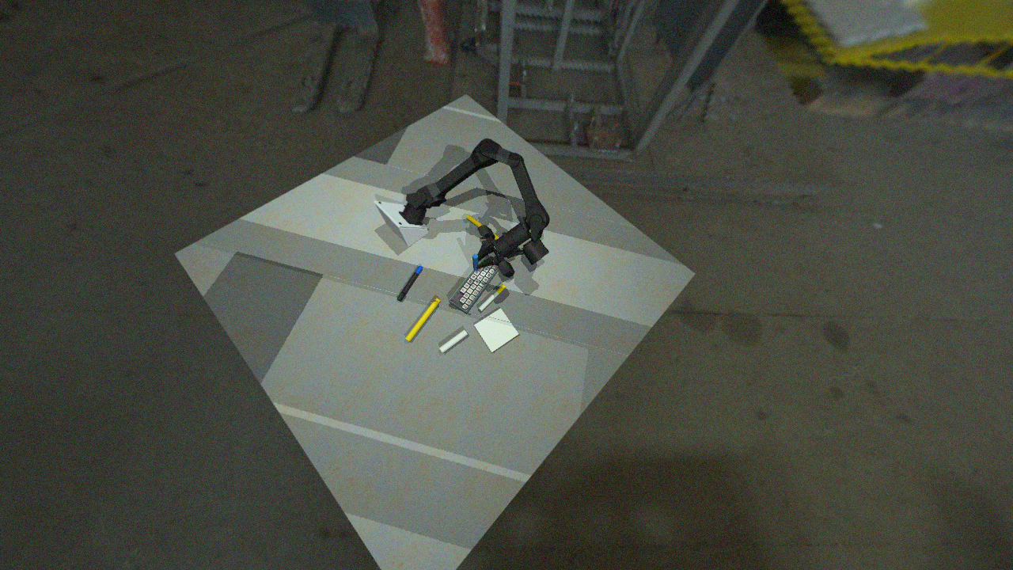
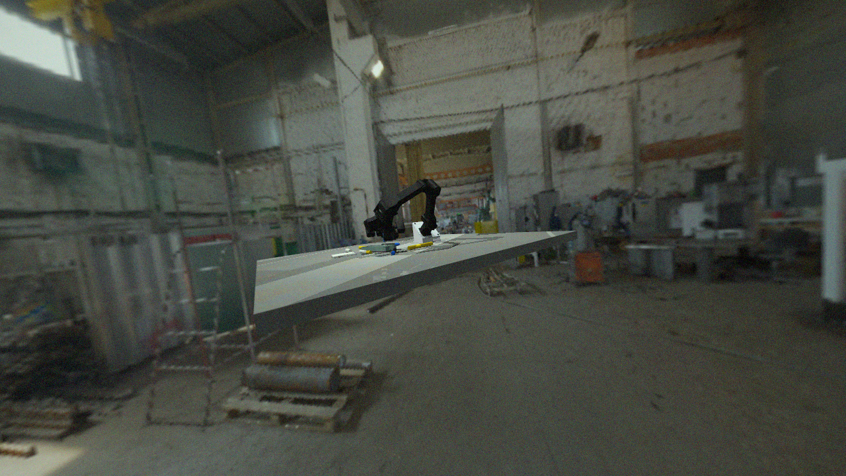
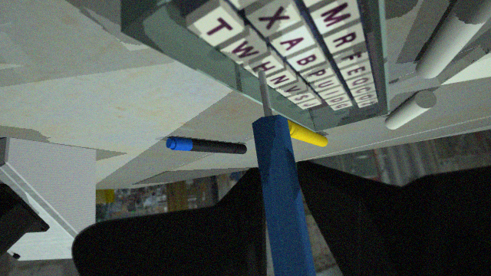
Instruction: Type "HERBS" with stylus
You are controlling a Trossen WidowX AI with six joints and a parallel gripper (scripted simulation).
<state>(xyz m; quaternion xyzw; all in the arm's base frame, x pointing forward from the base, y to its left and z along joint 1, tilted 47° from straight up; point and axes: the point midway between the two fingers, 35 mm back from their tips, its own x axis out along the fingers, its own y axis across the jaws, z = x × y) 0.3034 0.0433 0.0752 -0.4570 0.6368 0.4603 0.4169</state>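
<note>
My gripper (image 1: pixel 484 256) (image 3: pixel 278 173) is shut on the blue stylus (image 1: pixel 475 260) (image 3: pixel 281 153), with black fingers on both sides of its body. The stylus's thin grey tip (image 3: pixel 265 93) points to the keyboard (image 1: pixel 474 286) (image 2: pixel 383 248) (image 3: pixel 169 32). In the wrist view the tip overlaps the near edge of the H key (image 3: pixel 265 64), in the row that starts T, W. I cannot tell whether it touches or presses the key. The B (image 3: pixel 306 60), R (image 3: pixel 345 39), E (image 3: pixel 350 72) and S (image 3: pixel 298 98) keys are visible.
A black marker with a blue end (image 1: pixel 409 283) (image 3: pixel 219 147) and a yellow marker (image 1: pixel 423 320) (image 3: pixel 308 136) lie beside the keyboard. A white-and-yellow marker (image 1: pixel 488 301), a white stick (image 1: pixel 453 340) and a pale square pad (image 1: pixel 495 330) lie opposite. Another yellow marker (image 1: pixel 472 220) lies beneath the arm.
</note>
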